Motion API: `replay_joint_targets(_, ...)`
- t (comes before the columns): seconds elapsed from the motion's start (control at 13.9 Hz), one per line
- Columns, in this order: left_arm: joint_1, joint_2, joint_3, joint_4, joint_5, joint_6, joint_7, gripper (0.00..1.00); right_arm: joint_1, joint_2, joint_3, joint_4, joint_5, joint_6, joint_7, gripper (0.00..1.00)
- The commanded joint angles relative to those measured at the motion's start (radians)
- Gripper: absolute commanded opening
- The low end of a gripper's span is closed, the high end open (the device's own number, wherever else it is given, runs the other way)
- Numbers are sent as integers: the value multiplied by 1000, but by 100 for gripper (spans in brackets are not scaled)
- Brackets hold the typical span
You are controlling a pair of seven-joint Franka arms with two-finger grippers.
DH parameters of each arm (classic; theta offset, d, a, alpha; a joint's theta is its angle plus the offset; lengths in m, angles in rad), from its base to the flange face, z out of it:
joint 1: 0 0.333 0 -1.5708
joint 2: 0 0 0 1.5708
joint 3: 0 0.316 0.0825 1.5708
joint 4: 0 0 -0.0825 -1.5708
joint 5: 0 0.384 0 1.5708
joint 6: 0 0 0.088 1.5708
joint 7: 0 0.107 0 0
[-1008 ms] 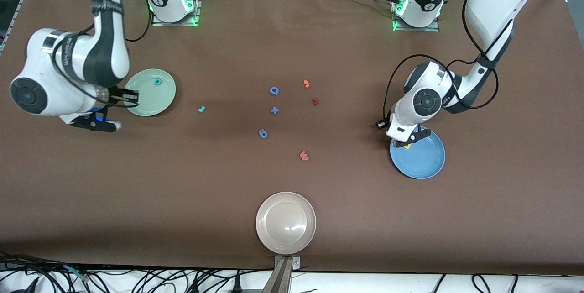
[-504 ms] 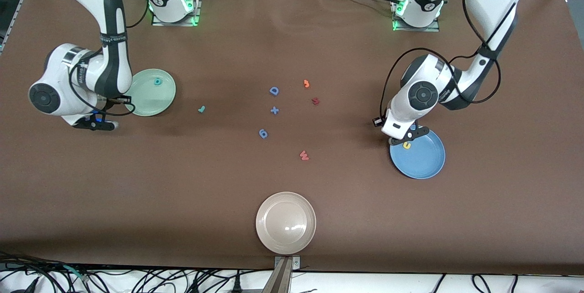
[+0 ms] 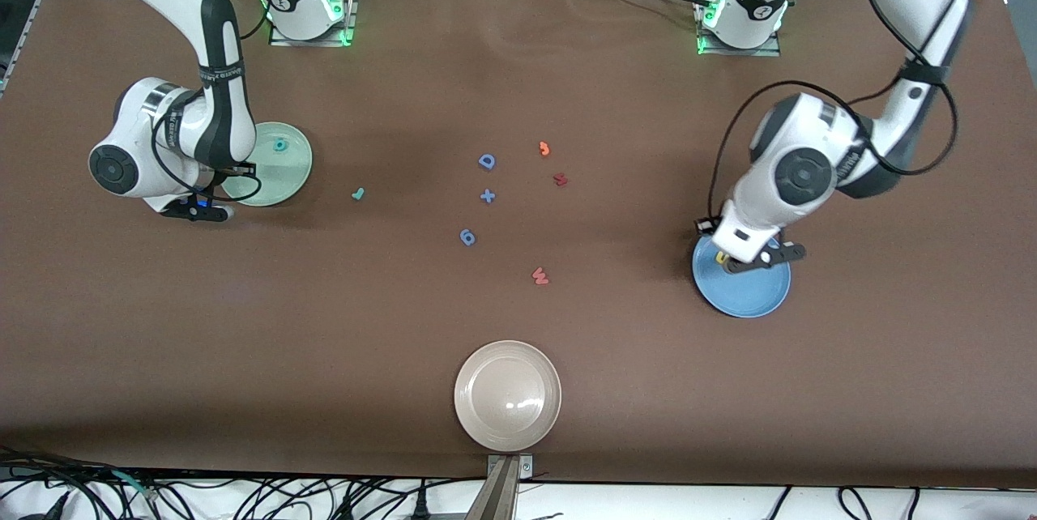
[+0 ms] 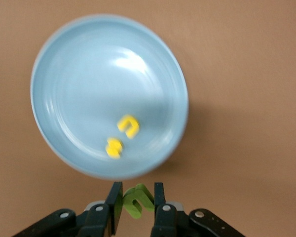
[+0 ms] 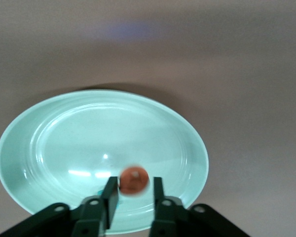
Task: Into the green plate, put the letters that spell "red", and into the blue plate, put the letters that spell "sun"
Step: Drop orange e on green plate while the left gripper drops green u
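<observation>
My brown matte worktop (image 3: 518,317) holds scattered tiny foam letters; the teal hook-shaped "r" (image 3: 357,193) lies loose, well apart from the round mint-green plate (image 3: 283,180), where the teal looped "d" (image 3: 280,145) rests. In the left wrist view, my left end effector (image 4: 136,201) clamps the green foam "n" (image 4: 138,198) beside the glossy round blue plate (image 4: 64,64), which holds the yellow "u" (image 4: 128,126) and "s" (image 4: 113,147); releasing here could miss the rim. In the right wrist view, my right end effector (image 5: 132,193) has the blurred orange "e" (image 5: 133,180) between its fingers over the green plate; I can't tell whether it still grips. Light foam could bounce out.
</observation>
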Motion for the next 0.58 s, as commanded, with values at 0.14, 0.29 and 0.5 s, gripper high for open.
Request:
replay_joint_targets(0.14,40,170,-12,132,87,76,218,19,28,-17,-5,12,21,6,-2,98)
replay_joint_targets(0.29,56,207,-9,168,130,79,346,19,63,-32,-7,71,24,-23,10,98)
replay_joint_targets(0.5,60,218,-9,172,123,78,424,99,103,-34,-4,200,28,-112,114,98)
